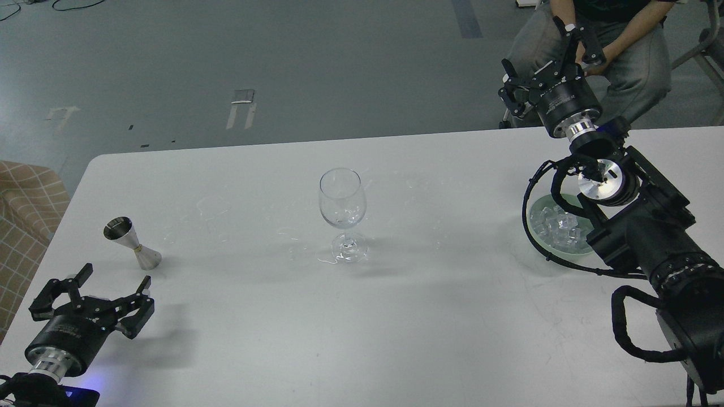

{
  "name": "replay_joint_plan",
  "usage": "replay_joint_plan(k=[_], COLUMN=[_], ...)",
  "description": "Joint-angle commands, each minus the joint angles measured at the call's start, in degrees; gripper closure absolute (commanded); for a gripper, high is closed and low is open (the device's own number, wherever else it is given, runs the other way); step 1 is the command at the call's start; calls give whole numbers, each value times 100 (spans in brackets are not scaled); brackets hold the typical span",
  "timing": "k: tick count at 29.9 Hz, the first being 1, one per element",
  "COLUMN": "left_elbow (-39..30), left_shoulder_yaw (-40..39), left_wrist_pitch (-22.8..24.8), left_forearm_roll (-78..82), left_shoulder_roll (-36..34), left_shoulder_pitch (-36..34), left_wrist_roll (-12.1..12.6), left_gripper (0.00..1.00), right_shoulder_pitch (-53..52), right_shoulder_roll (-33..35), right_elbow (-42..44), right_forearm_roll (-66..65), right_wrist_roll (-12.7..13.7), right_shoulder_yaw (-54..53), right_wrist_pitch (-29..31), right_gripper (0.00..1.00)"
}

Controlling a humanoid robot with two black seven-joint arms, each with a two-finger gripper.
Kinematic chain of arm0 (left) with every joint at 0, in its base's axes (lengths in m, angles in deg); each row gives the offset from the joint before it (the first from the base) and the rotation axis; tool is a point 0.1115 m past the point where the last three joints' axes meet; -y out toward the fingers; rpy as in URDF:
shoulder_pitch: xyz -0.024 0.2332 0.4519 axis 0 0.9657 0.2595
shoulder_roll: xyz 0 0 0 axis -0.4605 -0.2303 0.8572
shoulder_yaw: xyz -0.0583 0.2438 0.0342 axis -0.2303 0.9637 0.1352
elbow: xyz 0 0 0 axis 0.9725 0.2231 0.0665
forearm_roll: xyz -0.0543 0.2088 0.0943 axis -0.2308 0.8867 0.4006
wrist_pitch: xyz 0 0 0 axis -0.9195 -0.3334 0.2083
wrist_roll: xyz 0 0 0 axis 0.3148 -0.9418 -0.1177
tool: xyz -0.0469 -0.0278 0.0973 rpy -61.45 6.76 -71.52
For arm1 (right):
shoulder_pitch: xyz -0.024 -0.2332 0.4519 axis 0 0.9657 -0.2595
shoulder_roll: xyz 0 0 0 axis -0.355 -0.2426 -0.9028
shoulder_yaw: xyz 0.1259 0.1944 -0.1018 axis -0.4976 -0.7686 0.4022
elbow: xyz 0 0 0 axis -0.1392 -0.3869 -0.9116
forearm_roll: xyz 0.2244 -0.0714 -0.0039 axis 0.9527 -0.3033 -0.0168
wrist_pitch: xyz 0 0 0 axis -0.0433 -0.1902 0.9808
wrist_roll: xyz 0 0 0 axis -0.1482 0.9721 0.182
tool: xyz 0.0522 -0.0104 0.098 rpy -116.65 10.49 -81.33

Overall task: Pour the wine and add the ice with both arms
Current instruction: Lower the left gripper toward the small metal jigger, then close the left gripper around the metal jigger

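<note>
A clear wine glass (341, 212) stands upright at the middle of the white table (396, 339); something clear lies in its bowl, too faint to name. A steel jigger (131, 243) stands tilted at the left. Clear ice cubes (557, 226) lie heaped in a pale green dish (540, 234) at the right, partly hidden by my right arm. My left gripper (116, 285) is open and empty, low at the front left, below the jigger. My right gripper (546, 48) is open and empty, raised beyond the table's far right edge.
A seated person (616, 45) is behind the far right edge, close to my right gripper. A tan checked cushion (25, 203) lies off the table's left edge. Grey floor lies beyond the far edge.
</note>
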Motion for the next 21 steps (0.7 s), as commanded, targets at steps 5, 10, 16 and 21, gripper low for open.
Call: replay_joint_plan(k=[5, 10, 16, 21], left_elbow=[553, 983, 1344, 1625], left_shoulder_yaw=[125, 223, 223, 223], left_wrist_pitch=[24, 68, 68, 68], left_forearm_roll=[73, 161, 205, 197], left_shoulder_roll=[183, 279, 437, 508], left_shoulder_pitch=[-427, -690, -1147, -1455], left_wrist_roll=[202, 202, 211, 219], left_gripper=[1, 1, 1, 1], right_shoulder_pitch=[22, 30, 48, 48], right_shoulder_roll=[-2, -2, -2, -2], right_elbow=[-3, -3, -3, -3], right_forearm_roll=[0, 0, 0, 0], right_wrist_roll=[-1, -1, 8, 8], right_shoulder_yaw=[0, 0, 9, 0], right_wrist_pitch=[-28, -63, -63, -72], right_gripper=[0, 0, 0, 0])
